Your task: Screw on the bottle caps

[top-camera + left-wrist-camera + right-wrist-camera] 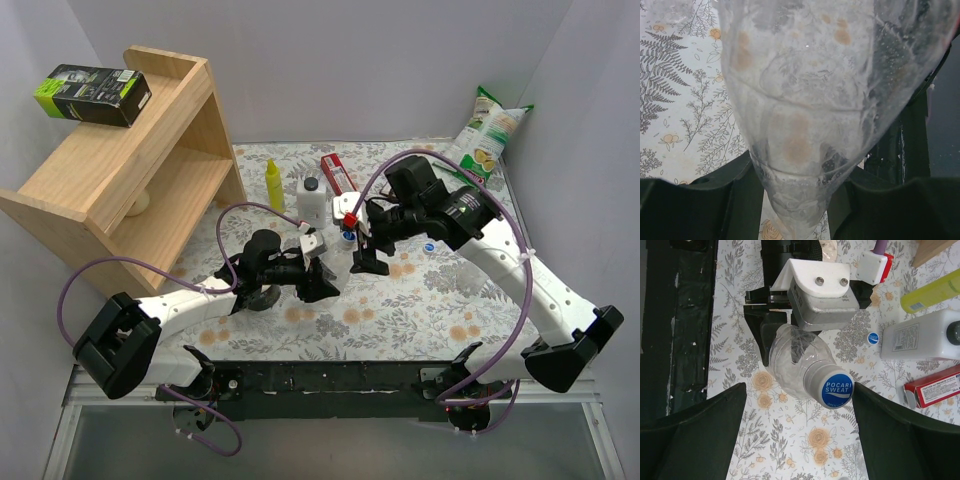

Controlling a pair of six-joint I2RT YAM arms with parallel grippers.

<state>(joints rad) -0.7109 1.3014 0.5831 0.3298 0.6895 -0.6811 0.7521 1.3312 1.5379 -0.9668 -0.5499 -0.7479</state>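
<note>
My left gripper (pixel 795 200) is shut on a clear bottle (pixel 805 90), its black fingers (pixel 725 200) pinching the crumpled body. In the right wrist view that bottle (pixel 792 357) points toward the camera and carries a blue cap (pixel 837 387) on its neck. My right gripper (pixel 799 402) stands open, one finger on each side of the capped end, and the cap lies close to the right finger (pixel 900 430) without being gripped. A loose blue cap (pixel 873 338) lies on the floral table. From above, both grippers (pixel 322 280) (pixel 368 262) meet at mid-table.
A white black-capped bottle (pixel 312 198), a slim yellow bottle (pixel 273 184) and a red box (pixel 338 175) stand behind the grippers. A wooden shelf (pixel 130 170) holding a black box (pixel 92 95) fills the left. A snack bag (pixel 490 130) leans at the back right.
</note>
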